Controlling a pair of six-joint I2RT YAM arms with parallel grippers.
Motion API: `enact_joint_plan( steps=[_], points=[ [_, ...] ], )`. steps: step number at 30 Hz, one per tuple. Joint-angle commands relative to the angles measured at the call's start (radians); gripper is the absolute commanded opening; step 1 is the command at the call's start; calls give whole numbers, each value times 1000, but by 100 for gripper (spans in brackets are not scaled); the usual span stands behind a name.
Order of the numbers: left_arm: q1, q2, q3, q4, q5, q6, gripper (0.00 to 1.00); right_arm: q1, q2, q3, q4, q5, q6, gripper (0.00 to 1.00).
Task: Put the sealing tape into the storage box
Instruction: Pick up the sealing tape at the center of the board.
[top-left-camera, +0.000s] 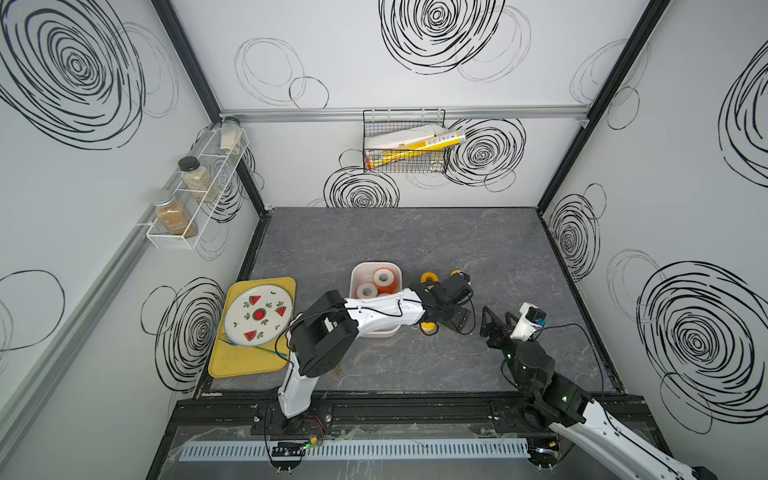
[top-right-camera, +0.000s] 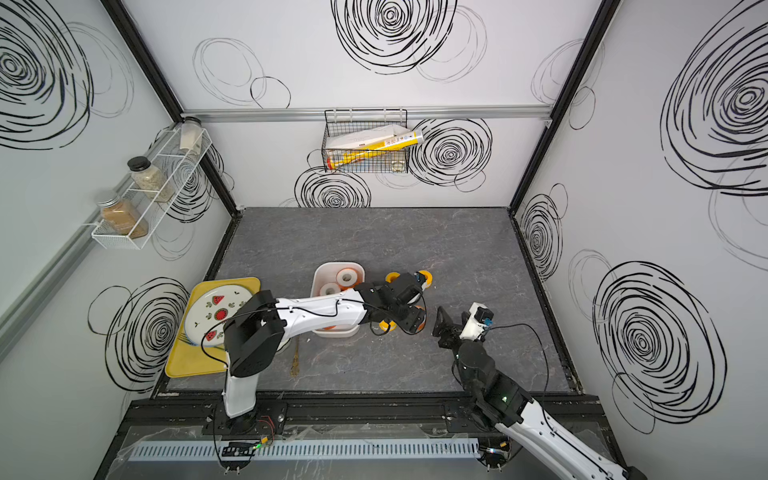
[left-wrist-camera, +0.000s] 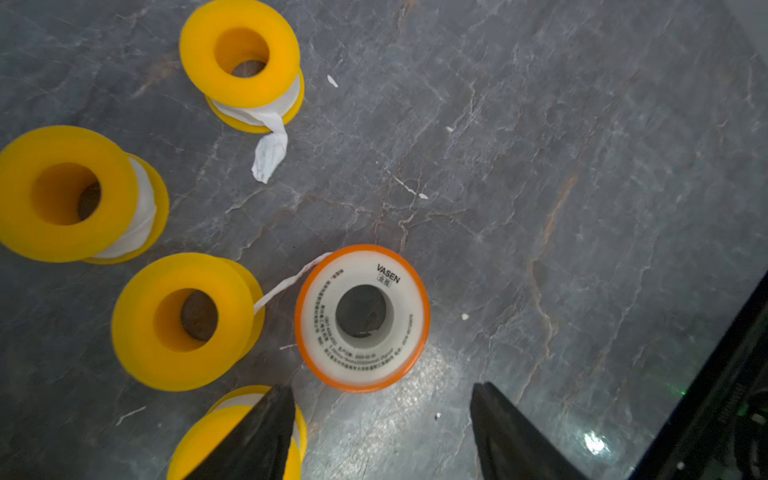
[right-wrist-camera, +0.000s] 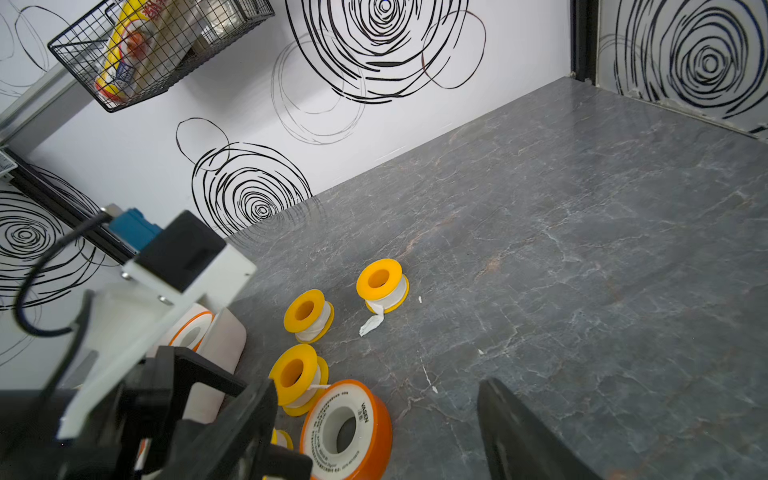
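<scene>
Reaching across the storage box (top-left-camera: 376, 264), the left arm hangs its left pincer (left-wrist-camera: 380, 388) just above the orange-rimmed roll (left-wrist-camera: 361, 318), which lies flat on the counter (left-wrist-camera: 540, 166) with its centre hole facing up. The jaws are spread and hold nothing, with one finger on either side of the roll's near edge. The step in hand looks like the approach to the next pick: part of the sealing tape is in the box and the rest is waiting beside it.

The next move probably calls for lowering the pincer until the fingers bracket the roll's outer rim, then closing on it and lifting it back over the box wall. A loose strand (left-wrist-camera: 291, 282) runs from this roll to the yellow one just beside it, so the neighbour may be tugged along on the lift.

The right pincer (right-wrist-camera: 376, 385) is also spread and empty. It hovers near the same cluster, on the side away from the box.

By count, five rolls lie on the counter, four of them yellow rolls (left-wrist-camera: 187, 322) and one orange-rimmed. One yellow roll is half hidden behind a left finger. Two boxed rolls (top-left-camera: 383, 277) show in both top views, and the left arm covers the rest of the box, so there could be more inside. There is one box and two pincers
</scene>
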Motion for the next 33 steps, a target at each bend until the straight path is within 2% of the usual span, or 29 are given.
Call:
enact_joint_plan(
  steps=[1, 10, 21, 30, 33],
  points=[
    [-10, 30, 28, -18, -47, -8, 75, -2, 8, 9, 6, 7, 4, 80],
    [-14, 86, 25, -7, -103, -25, 75, -1, 12, 10, 8, 11, 8, 80],
    [-16, 174, 104, -5, -100, -29, 76, -1, 23, 12, 13, 8, 0, 80],
    [-16, 253, 195, -16, -153, -46, 76, -1, 40, 14, 22, 4, -5, 80],
    [-16, 275, 221, -18, -176, -52, 90, -2, 44, 15, 25, 0, -6, 80]
  ],
)
